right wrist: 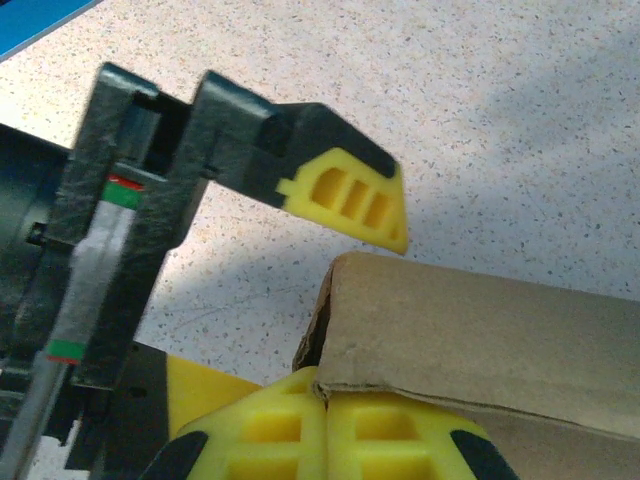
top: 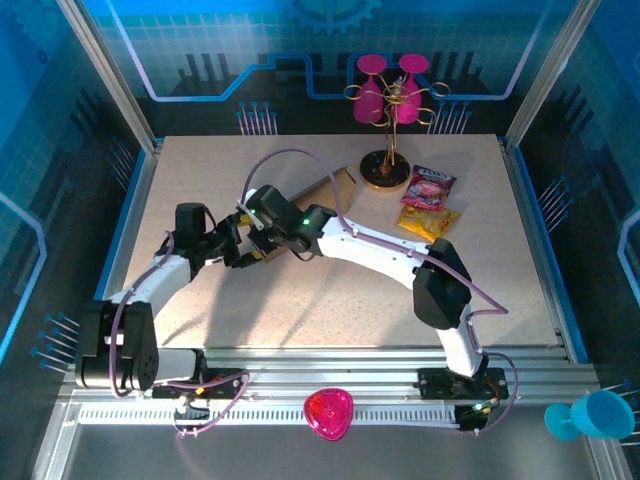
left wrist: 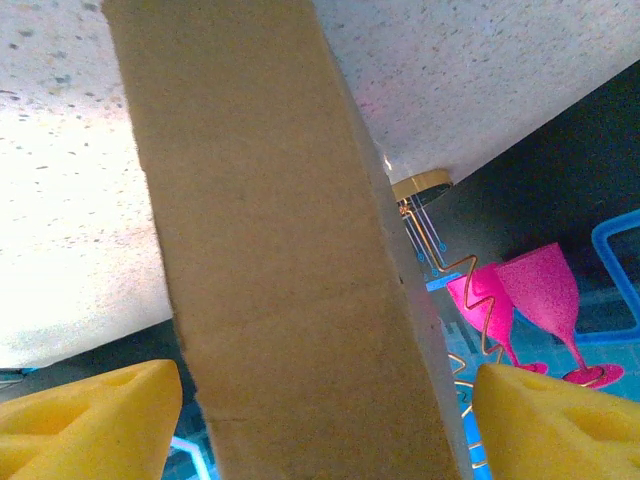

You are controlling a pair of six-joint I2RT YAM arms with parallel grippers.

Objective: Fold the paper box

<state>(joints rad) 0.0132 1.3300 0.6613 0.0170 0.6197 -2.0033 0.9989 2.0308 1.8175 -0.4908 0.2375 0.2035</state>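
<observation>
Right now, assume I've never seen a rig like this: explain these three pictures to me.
The overhead picture shows two robot arms bolted at a table's near edge. The other two come from cameras on their wrists, looking along their yellow fingers. Where the arms meet is a brown paper box. The left gripper stands open with the box between its fingers. The right gripper is shut at the box's corner; whether it pinches cardboard I cannot tell. Farther back lie two snack bags and a wire stand with pink goblets.
</observation>
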